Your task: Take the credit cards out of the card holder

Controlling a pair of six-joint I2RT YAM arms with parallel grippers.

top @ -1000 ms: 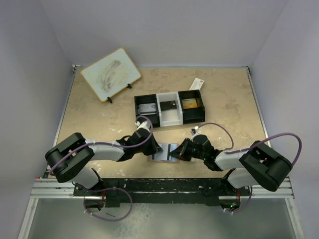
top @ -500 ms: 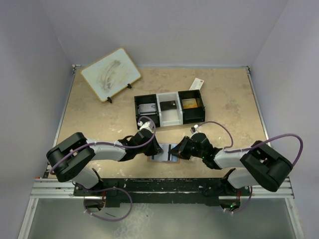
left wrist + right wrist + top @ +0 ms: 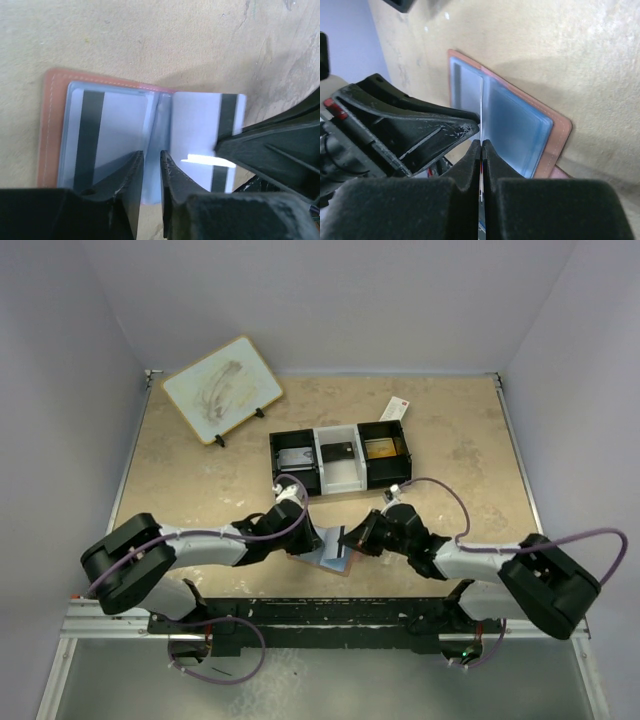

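Low, right tool [image 3: 481, 145] pinching card [image 3: 200, 125], left tool [image 3: 151, 156] gripping holder [image 3: 52, 125]

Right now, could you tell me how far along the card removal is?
Done: the card holder lies open. In hand: the right pincer is shut on the drawn card, out or nearly so; the left pincer grips the fold. Left: the pocketed card sits in its sleeve.

A beige, speckled stone-look tabletop [image 3: 200, 480] is boxed in on three sides by plain pale lavender-grey walls [image 3: 330, 300], with a ribbed aluminium rail [image 3: 100, 618] along its near edge and a dull grey surface [image 3: 350, 690] below, all under soft, even light casting faint shadows.
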